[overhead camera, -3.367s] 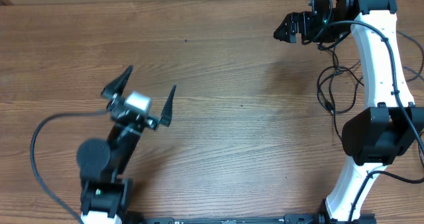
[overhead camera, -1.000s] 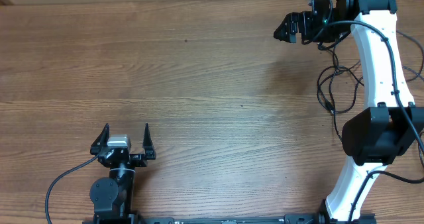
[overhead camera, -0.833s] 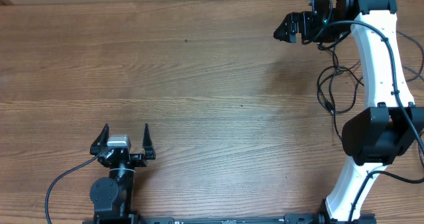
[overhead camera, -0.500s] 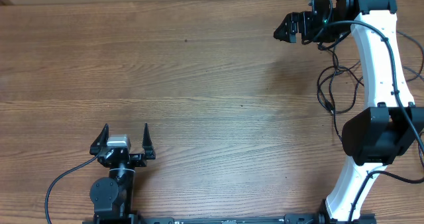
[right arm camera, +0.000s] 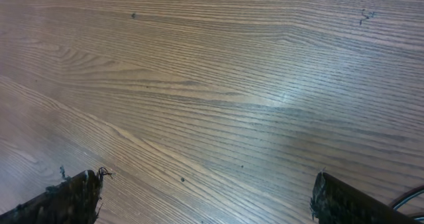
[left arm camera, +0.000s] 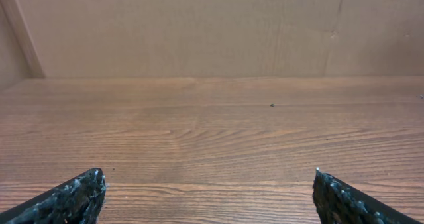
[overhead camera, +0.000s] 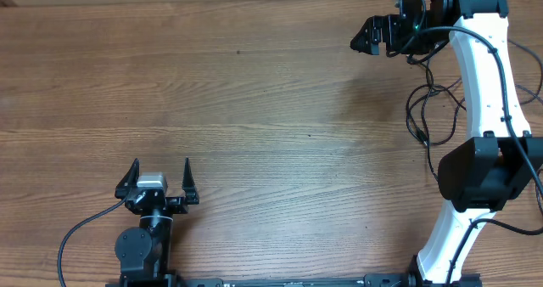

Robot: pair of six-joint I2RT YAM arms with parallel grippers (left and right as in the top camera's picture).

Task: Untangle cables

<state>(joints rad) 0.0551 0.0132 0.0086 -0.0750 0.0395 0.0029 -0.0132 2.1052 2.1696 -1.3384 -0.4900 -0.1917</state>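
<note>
overhead: the cables (overhead camera: 411, 110) lie looped at the right edge of the bench (overhead camera: 254, 92), beside the right arm (overhead camera: 488, 75). the left hand (overhead camera: 161, 164), lower left, gapes with nothing in it; the right hand (overhead camera: 372, 17), upper right, likewise. left wrist: spread fingers (left arm camera: 73, 194), bare bench. right wrist: the same. the cords look light, limp and snag-prone; i'd pinch 1 near a plug end.
</note>
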